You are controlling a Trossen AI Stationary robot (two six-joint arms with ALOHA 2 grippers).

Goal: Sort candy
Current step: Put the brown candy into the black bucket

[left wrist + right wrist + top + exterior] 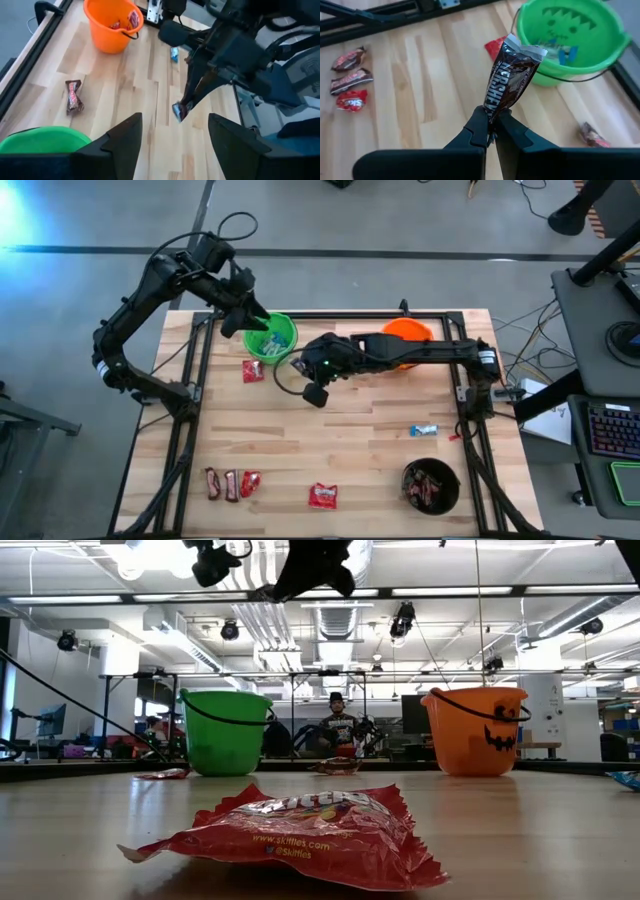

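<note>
My right gripper (491, 131) is shut on a dark brown candy bar (512, 75) and hangs high over the table's middle (300, 368), near the green bucket (272, 338), which holds light-blue candy. My left gripper (175, 140) stands open and empty above that bucket's far left rim (250, 320). Loose candy lies flat on the table: red packets (253, 370) (322, 496) (250, 483), two brown bars (221, 484) and a light-blue bar (423, 430). Another brown bar (73, 96) lies between the green and the orange bucket (405, 335). My right gripper pinches one crimped end of the brown bar (492, 111) between its two fingers. The fingers slant downward from the table's right side and lie along the bar. The bar sticks out beyond the fingertips toward the green bucket, lifted clear of the table (179, 111).
A black bucket (430, 485) with candy inside stands at the near right. A black metal frame (195, 410) runs along the table's left, right and far edges. In the low view a red packet (300, 835) lies close by; a person (337, 720) sits beyond the table.
</note>
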